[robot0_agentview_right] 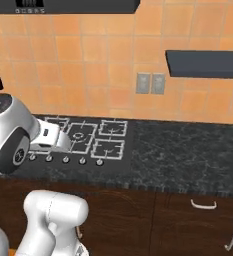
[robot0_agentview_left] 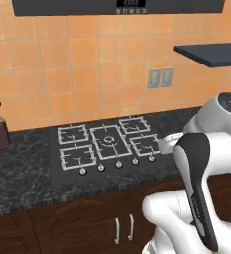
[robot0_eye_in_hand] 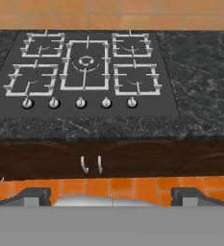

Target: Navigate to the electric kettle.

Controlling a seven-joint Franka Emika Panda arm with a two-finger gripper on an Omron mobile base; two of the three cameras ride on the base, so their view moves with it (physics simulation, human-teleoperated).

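Note:
The electric kettle is out of view. My gripper (robot0_eye_in_hand: 111,198) hangs in front of the counter and looks at the gas cooktop (robot0_eye_in_hand: 84,62). Its two dark fingertips (robot0_eye_in_hand: 34,196) stand wide apart with nothing between them, so it is open. In the base views my white arm rises in front of the cooktop (robot0_agentview_left: 107,141), and its hand (robot0_agentview_right: 50,137) is over the floor, short of the counter.
A dark bottle (robot0_agentview_left: 0,130) stands on the black counter left of the stove. A dark shelf (robot0_agentview_right: 203,62) juts from the orange tiled wall on the right, beside two wall outlets (robot0_agentview_right: 150,83). Bare counter (robot0_agentview_right: 188,155) runs to the right. Below are cabinet doors (robot0_eye_in_hand: 92,164).

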